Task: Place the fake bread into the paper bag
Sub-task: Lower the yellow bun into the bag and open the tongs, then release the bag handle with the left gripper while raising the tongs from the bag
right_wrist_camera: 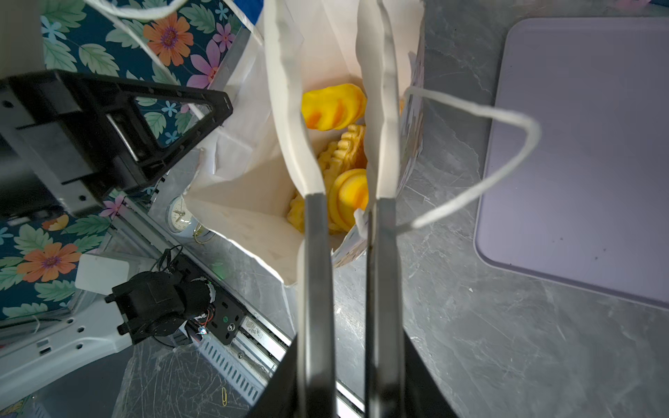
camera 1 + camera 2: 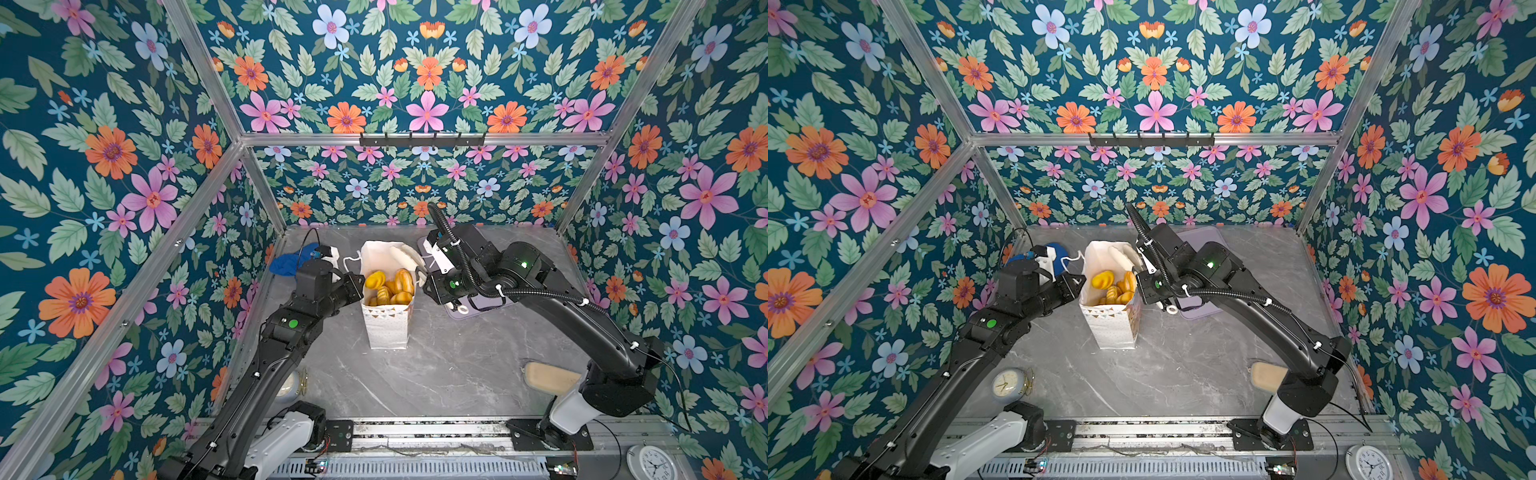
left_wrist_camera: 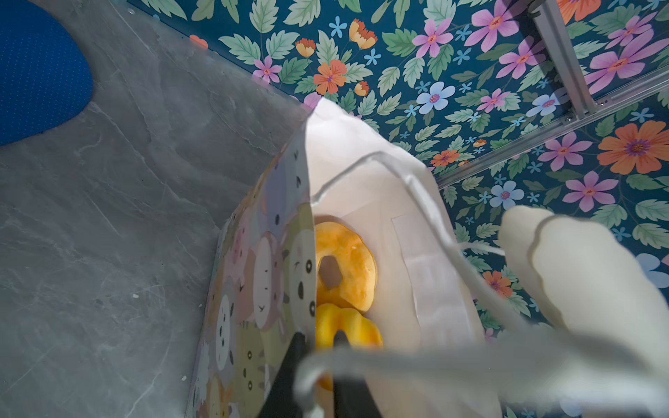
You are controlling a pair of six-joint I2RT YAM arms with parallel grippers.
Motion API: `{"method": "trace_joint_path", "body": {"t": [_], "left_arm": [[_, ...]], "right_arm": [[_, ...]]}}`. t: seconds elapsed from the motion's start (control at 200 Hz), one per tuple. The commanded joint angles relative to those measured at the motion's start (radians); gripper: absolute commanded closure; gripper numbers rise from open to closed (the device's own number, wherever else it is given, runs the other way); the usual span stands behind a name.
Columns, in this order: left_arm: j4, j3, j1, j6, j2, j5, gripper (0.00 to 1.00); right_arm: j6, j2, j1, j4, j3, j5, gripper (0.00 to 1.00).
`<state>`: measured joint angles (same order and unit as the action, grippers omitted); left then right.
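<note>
- bag (image 2: 386, 328) is tall, narrow and stuffed; if an arm pulls off with the rim or a cord (image 1: 531, 128) snagged, it likely tips and spills
- left gripper (image 2: 360, 283) straddles a side rim, fingers slightly apart; right gripper holds tongs over the bag's opening
- bread (image 2: 390, 286) sits piled inside the bag, glossy golden yellow, ring and ridged shapes

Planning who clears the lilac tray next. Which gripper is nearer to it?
Right. The right gripper sits at the rim of the paper bag, on the side facing the lilac tray, with its arm over the tray. The left gripper is at the opposite rim, the bag between.
</note>
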<state>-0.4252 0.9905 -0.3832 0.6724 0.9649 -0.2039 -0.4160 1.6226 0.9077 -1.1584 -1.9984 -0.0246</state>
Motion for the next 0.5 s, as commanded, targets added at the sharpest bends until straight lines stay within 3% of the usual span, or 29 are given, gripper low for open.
{"method": "trace_joint_path", "body": {"t": [0.0,0.08,0.255,0.385,0.41,0.495], "left_arm": [[-0.001,0.021,0.002,-0.021,-0.007,-0.007,0.79],[-0.009,0.038,0.001,-0.038,-0.013,-0.014,0.67],[-0.059,0.096,0.002,-0.085,-0.039,-0.007,0.28],[-0.109,0.161,0.002,-0.135,-0.067,0.031,0.12],[-0.119,0.176,0.003,-0.146,-0.072,0.043,0.02],[-0.154,0.23,0.002,-0.186,-0.086,0.11,0.0]], "right_arm": [[0.008,-0.009,0.002,0.019,-0.022,-0.005,0.66],[0.011,-0.016,0.001,0.021,-0.036,-0.019,0.67],[0.031,-0.045,0.0,0.024,-0.064,-0.089,0.67],[0.041,-0.094,-0.037,0.027,-0.049,-0.129,0.67],[0.039,-0.111,-0.054,0.034,-0.035,-0.125,0.67],[0.023,-0.18,-0.133,0.071,0.043,-0.088,0.67]]}}
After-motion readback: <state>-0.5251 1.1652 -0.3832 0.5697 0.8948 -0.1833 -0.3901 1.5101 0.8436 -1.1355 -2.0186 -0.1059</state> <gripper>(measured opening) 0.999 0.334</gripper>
